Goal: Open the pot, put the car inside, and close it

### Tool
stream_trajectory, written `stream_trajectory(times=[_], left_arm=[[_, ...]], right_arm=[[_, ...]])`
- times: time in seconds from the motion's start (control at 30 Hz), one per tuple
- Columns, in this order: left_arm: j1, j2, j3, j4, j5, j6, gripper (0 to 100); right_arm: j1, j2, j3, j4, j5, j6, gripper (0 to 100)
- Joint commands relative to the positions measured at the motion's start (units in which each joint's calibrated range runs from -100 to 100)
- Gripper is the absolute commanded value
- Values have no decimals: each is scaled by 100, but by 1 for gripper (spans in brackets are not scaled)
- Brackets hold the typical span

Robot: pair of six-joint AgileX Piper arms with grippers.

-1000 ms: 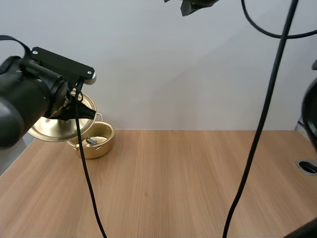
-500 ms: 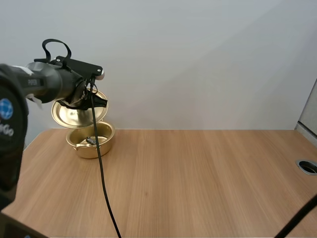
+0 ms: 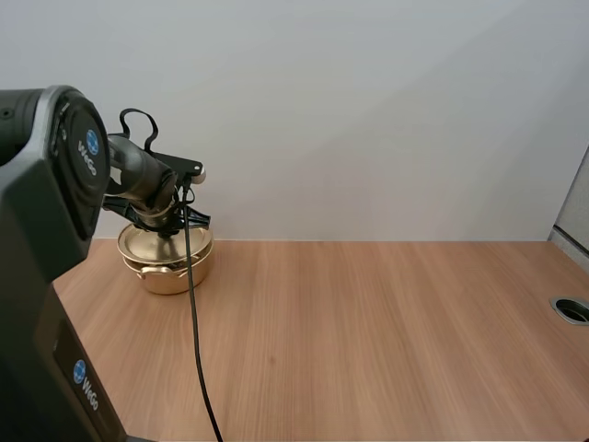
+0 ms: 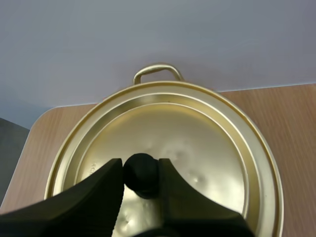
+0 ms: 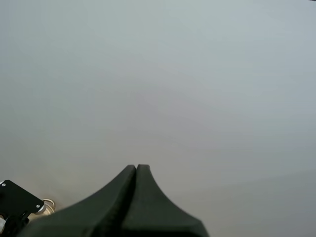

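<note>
Left end effector (image 4: 140, 167) pinches the black knob (image 4: 141, 177) of the gold lid (image 4: 197, 148) on the pot (image 3: 171, 275); right end effector (image 5: 137, 169) clenched.

pot (image 3: 171, 274), far-left corner of worktop (image 3: 368, 331): inside covered by lid (image 4: 197, 140) | lid's near rim: cut off | knob (image 4: 141, 178): partly hidden by left gripper (image 4: 140, 166)

Pretty much the whole middle and right of the bench (image 3: 386, 341) is open wood, easy to pass through. The only clutter is back left: the pot (image 3: 170, 273) with its lid (image 4: 197, 138) on. The left end effector (image 4: 140, 169) sits on top pinching the knob (image 4: 141, 178), so access from above is blocked. The wall (image 3: 368, 120) is close behind.
</note>
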Motion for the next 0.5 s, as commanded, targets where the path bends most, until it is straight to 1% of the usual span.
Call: stream_trajectory(times=[0.0,0.17,0.47], left_arm=[[-2,52,-70,1,37,9,0],[-2,257,-235,-86,112,9,0],[-2,613,-231,-128,51,9,0]], right_arm=[[-3,1,-3,2,2,2,0],[-3,1,-3,2,2,2,0],[-3,1,-3,15,2,42,0]])
